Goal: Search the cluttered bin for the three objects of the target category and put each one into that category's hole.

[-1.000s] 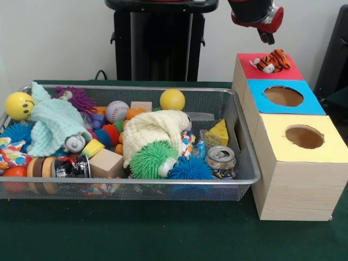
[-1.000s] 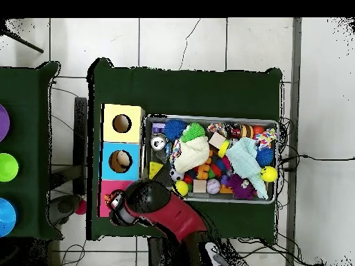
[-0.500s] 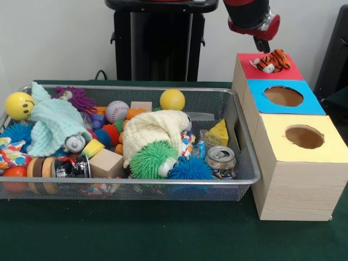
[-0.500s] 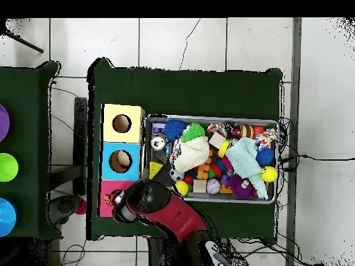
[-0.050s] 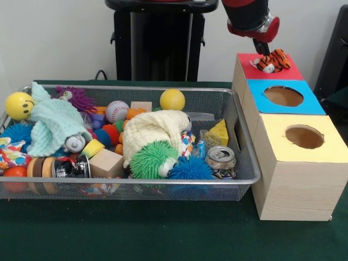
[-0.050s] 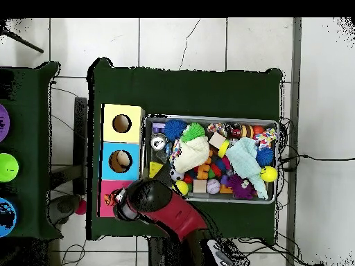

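A small orange-and-black striped tiger toy (image 5: 271, 61) lies on top of the red box (image 5: 288, 73), over where its hole would be. My gripper (image 5: 262, 48) hangs just above the toy's left end, close to touching it. I cannot make out its state. In the overhead view the tiger toy (image 6: 109, 199) shows at the edge of the red box (image 6: 107, 212), and the arm's head (image 6: 142, 201) hides the gripper. The wire bin (image 5: 163, 182) holds mixed toys.
A blue box (image 5: 255, 89) and a yellow box (image 5: 283, 157), each with a round hole, stand in line in front of the red one, right of the bin. The bin holds spiky balls, cloths, wooden blocks, a can (image 5: 221, 157) and a yellow ball (image 5: 172, 99).
My gripper has dropped slightly lower, to just above the tiger toy. The toy and the bin's contents have stayed put.
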Controlling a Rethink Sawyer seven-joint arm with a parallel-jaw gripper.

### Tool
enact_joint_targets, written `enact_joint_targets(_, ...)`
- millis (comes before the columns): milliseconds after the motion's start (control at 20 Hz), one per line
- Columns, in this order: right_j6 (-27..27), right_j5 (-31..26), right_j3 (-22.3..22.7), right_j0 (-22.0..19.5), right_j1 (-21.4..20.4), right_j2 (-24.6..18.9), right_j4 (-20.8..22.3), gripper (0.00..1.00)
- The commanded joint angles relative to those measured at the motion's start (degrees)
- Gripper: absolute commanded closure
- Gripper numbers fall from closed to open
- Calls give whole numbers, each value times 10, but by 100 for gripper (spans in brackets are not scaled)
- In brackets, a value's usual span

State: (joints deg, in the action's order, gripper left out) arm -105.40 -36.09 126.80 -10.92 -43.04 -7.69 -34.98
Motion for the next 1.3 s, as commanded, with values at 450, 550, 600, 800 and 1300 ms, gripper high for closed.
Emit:
enact_joint_targets(450,-45,80,-27,-27,36,-69,-24,100)
enact_joint_targets(550,-43,99,-25,-28,44,-78,-24,100)
enact_joint_targets(600,-43,106,-24,-29,47,-81,-23,100)
enact_joint_targets(800,-49,130,-26,-30,59,-90,-19,100)
enact_joint_targets(1300,-68,143,-35,-17,70,-84,3,100)
